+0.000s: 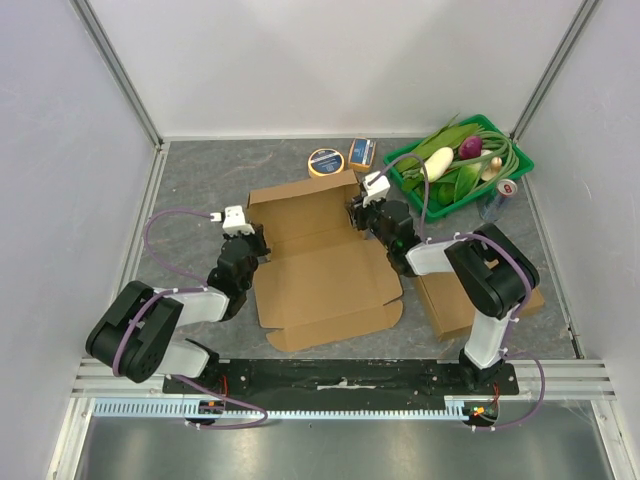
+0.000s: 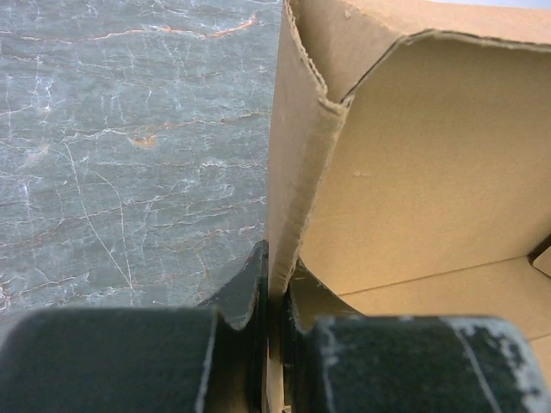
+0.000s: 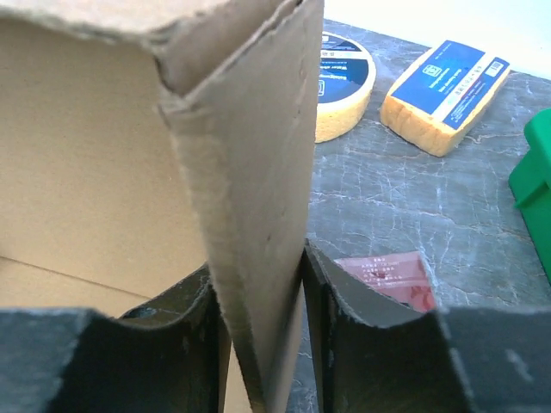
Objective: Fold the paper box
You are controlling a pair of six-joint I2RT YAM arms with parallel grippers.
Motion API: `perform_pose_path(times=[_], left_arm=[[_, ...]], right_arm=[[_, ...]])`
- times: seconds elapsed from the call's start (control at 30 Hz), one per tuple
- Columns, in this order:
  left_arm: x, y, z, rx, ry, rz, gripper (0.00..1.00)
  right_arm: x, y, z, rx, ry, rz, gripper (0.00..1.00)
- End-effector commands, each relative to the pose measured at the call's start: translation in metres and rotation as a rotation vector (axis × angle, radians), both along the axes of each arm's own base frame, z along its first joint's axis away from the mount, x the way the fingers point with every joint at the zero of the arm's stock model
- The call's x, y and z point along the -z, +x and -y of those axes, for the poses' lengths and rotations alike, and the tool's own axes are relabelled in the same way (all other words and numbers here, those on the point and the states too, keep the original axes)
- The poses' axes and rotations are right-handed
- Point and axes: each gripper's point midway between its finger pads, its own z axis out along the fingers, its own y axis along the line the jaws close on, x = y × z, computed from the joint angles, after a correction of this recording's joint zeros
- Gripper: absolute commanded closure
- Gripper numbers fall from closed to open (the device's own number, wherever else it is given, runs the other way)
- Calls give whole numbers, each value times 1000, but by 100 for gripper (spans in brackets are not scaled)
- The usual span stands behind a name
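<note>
Plainly, the paper box [image 1: 320, 270] lies open in the middle of the tabletop [image 1: 200, 190]. Left jaws clench its left wall. Right jaws straddle the right wall, but I cannot tell if they grip. It is probably light, stiff, springy cardboard, best held near the creases.

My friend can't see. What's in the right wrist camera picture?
A wall of the brown cardboard box stands upright between the two dark fingers of the right hand. Beyond it on the grey table lie a round yellow cheese and a rectangular cheese, with the corner of a green bin at the right edge.
</note>
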Motion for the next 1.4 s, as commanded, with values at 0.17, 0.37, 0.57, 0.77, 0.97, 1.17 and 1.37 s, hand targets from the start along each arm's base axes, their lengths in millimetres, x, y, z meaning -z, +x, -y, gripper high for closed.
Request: perform_pose_path(times=[0.17,0.37,0.57,0.77,0.97,1.17,1.37], left_arm=[[-30,3,13,20,-116,84,98],[-31,-1,9,-68,-161,68,98],[-30,-1,9,-64,-158,65,98],[-20,-5,3,-82,-128,44,94],[-12,-17,-3,-75,-116,12,59],[-12,-28,-9,-76,-116,5,44],[-2,-31,9,46,-58,-41,35]], right_arm=[[8,1,-5,363,-180,59,100],[-2,-16,31,839,-279,100,100],[5,-13,-12,482,-280,104,99],[22,-35,-10,181,-162,-61,23],[26,-66,12,117,-190,-204,7],[8,-83,31,77,-155,-227,2],[9,-77,22,-93,-150,-178,3]])
